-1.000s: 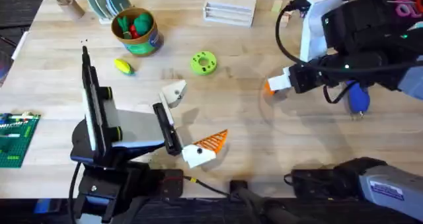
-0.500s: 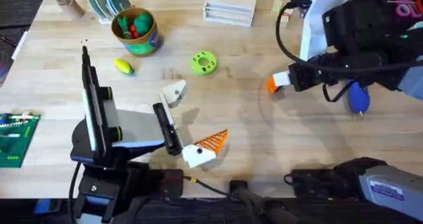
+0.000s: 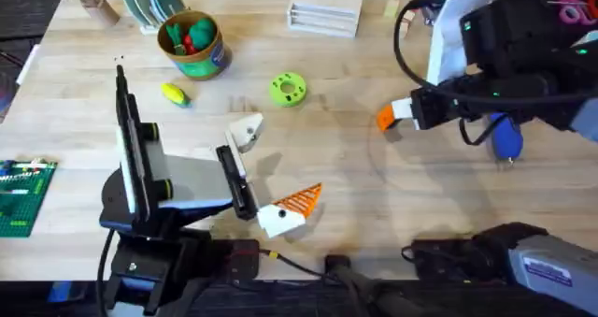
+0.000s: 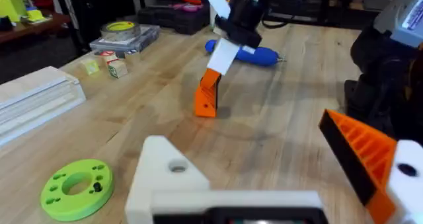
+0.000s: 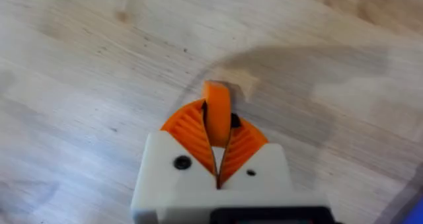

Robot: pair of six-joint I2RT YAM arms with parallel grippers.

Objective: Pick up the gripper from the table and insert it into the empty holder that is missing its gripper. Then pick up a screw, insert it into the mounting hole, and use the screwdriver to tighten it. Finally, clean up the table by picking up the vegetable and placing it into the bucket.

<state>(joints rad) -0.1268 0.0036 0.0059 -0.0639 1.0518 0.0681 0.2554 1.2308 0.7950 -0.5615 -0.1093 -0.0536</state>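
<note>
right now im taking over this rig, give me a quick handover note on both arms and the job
Right end effector: shut on the gripper, which looks just clear of the table on the right side.
Left end effector: open, holding nothing. Its empty holder has no orange tip; its twin does.
Screwdriver: on the table beside the right arm.
Vegetable: on the table beside the bucket.
Done: gripper grasped.
Left: insert the gripper into the holder, fit and tighten a screw, put the vegetable in the bucket.
</note>
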